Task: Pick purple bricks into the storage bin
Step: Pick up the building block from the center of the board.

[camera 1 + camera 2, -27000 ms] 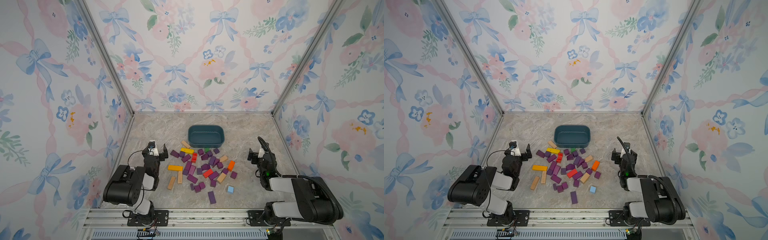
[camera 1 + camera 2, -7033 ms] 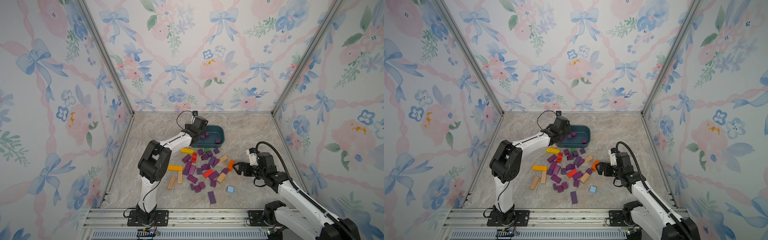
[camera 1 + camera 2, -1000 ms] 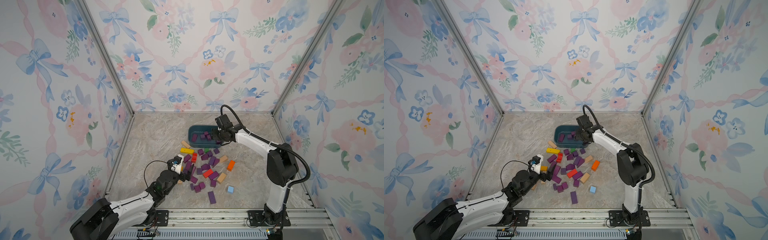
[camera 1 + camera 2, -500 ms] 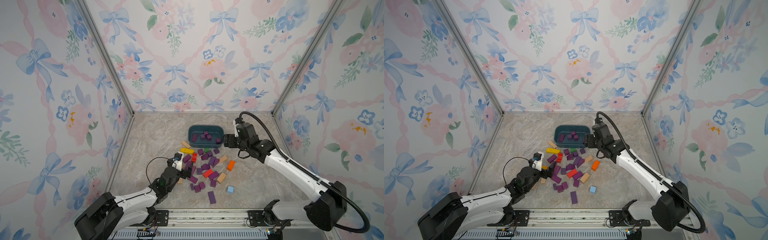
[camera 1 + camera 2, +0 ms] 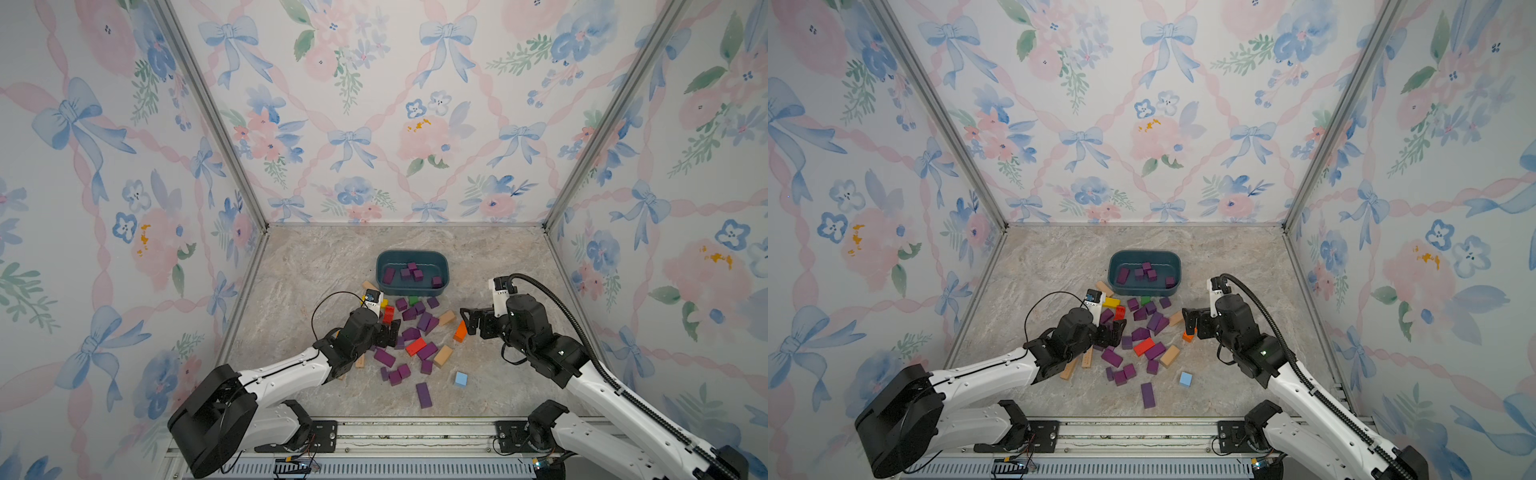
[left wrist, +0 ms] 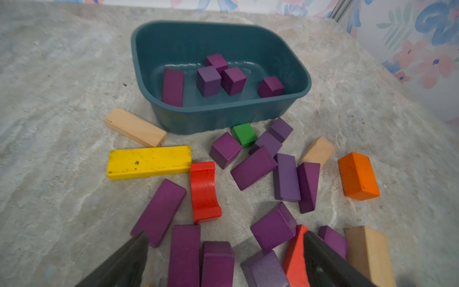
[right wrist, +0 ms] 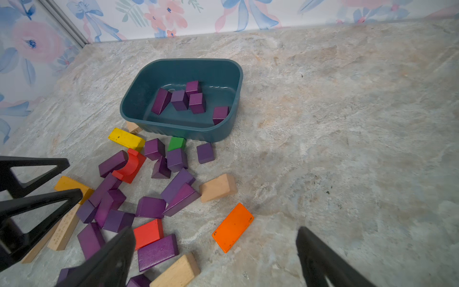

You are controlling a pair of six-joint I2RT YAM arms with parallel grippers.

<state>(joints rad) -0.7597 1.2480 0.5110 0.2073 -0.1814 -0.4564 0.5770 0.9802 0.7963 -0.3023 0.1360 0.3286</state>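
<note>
Your left hand (image 5: 392, 332) gapes empty over loose purple bricks (image 5: 424, 321); your right hand (image 5: 468, 322), right of them, is wide and empty; the storage bin (image 5: 412, 252) holds five.

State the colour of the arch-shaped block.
Red; the arch-shaped block shows best in the left wrist view.

The left gripper (image 6: 224, 237) has little room between its spread fingers: purple bricks (image 6: 184, 253) lie packed side by side there and a red block (image 6: 294, 258) sits just beside one finger. Ahead of it a red arch (image 6: 204, 191), a yellow bar (image 6: 149, 162) and more bricks bar the way to the storage bin (image 6: 223, 116). Just ahead of the right gripper (image 7: 214, 231) an orange block (image 7: 233, 227) lies flat; beyond, on its side away from the bricks, bare floor (image 7: 310, 149) runs to the bin
</note>
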